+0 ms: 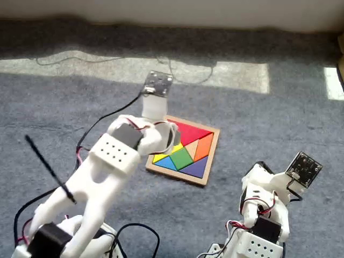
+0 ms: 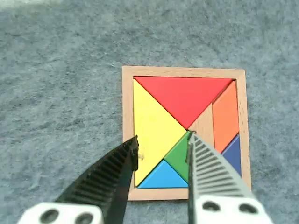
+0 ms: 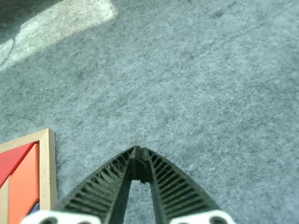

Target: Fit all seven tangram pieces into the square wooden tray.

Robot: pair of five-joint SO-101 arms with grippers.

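The square wooden tray (image 2: 127, 116) lies on the grey carpet with coloured pieces inside: red triangle (image 2: 187, 95), yellow triangle (image 2: 152, 126), green square (image 2: 176, 158), light blue triangle (image 2: 163, 178), orange piece (image 2: 226, 116) and dark blue piece (image 2: 233, 156). A wood-coloured triangle (image 2: 203, 126) shows between red and orange. My left gripper (image 2: 162, 142) hangs open above the tray, over the yellow and green pieces, holding nothing. My right gripper (image 3: 138, 150) is shut and empty over bare carpet, beside a corner of the tray (image 3: 47, 163).
In the high view the left arm (image 1: 115, 156) stretches over the tray's (image 1: 177, 176) near-left side, and the right arm (image 1: 266, 199) sits folded at the lower right. Cables (image 1: 102, 121) trail across the carpet. A sunlit strip (image 1: 226, 75) crosses the back.
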